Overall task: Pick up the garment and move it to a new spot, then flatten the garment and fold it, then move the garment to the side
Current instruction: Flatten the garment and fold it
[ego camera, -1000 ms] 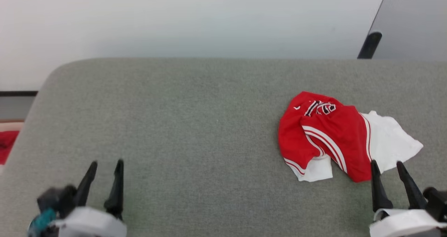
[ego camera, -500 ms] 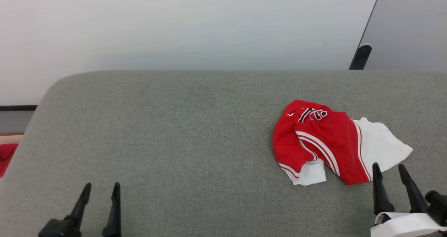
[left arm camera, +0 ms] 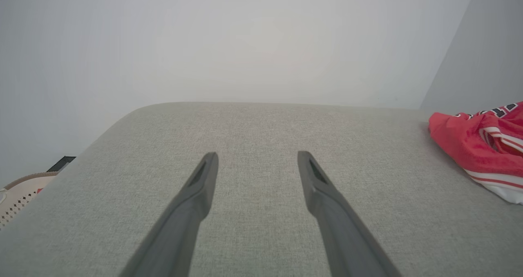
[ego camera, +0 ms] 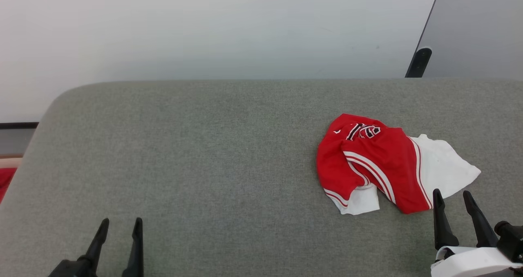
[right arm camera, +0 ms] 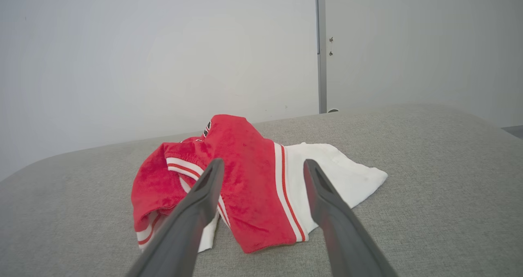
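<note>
On the right of the grey padded surface the garment is seen crumpled, ungrasped; right gripper, just beside it, and left gripper, well apart, are held spread; pickup is judged pending, forward reach and pinch needed.

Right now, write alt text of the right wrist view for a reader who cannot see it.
A crumpled red and white shirt lies on a grey cushion, in front of the open, empty right hand and its two dark fingers. Pale wall behind.
</note>
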Controlling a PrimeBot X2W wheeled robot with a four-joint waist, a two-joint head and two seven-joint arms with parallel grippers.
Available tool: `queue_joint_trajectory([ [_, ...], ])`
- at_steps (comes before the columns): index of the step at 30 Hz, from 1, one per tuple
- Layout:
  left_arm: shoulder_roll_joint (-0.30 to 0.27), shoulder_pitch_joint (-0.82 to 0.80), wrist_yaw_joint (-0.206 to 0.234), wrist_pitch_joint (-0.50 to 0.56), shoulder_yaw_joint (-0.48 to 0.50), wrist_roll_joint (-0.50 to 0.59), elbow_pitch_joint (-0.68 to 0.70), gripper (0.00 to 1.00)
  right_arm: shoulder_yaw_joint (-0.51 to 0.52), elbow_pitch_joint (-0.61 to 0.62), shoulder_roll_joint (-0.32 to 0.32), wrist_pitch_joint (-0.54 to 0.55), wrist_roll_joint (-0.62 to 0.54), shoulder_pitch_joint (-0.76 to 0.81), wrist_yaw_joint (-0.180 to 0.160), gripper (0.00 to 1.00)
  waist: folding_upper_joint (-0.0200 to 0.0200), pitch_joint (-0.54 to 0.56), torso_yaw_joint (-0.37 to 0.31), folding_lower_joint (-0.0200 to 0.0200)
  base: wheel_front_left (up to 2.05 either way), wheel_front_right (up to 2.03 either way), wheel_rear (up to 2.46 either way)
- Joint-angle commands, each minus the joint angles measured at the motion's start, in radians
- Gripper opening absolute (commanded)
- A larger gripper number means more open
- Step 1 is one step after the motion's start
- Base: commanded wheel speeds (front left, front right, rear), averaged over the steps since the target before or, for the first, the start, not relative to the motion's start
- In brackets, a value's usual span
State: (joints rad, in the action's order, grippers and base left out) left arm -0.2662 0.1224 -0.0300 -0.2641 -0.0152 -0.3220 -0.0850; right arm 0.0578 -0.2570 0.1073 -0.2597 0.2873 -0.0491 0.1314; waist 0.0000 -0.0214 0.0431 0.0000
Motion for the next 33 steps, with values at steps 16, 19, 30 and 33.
queue_joint_trajectory([
  [16, -0.005, -0.109, -0.042, 0.009, -0.027, 0.068, -0.021, 1.00, -0.013, 0.004, -0.012, -0.006, 0.003, -0.037, -0.001, 1.00, 0.0000, -0.028, -0.031, 0.0000, 0.00, 0.00, 0.00],
  [19, -0.031, -0.233, -0.065, 0.047, -0.082, 0.096, -0.026, 1.00, -0.022, 0.008, -0.015, -0.006, 0.006, -0.050, -0.001, 1.00, 0.0000, -0.045, -0.052, 0.0000, 0.00, 0.00, 0.00],
  [30, -0.045, -0.799, -0.100, 0.525, -0.454, -0.186, -0.262, 1.00, -0.039, 0.028, -0.039, -0.006, 0.024, -0.132, -0.001, 1.00, 0.0000, -0.188, -0.179, 0.0000, 0.00, 0.00, 0.00],
  [33, -0.079, -0.868, -0.100, 0.649, -0.576, -0.288, -0.280, 1.00, -0.045, 0.027, -0.045, -0.005, 0.029, -0.145, -0.001, 1.00, 0.0000, -0.212, -0.206, 0.0000, 0.00, 0.00, 0.00],
])
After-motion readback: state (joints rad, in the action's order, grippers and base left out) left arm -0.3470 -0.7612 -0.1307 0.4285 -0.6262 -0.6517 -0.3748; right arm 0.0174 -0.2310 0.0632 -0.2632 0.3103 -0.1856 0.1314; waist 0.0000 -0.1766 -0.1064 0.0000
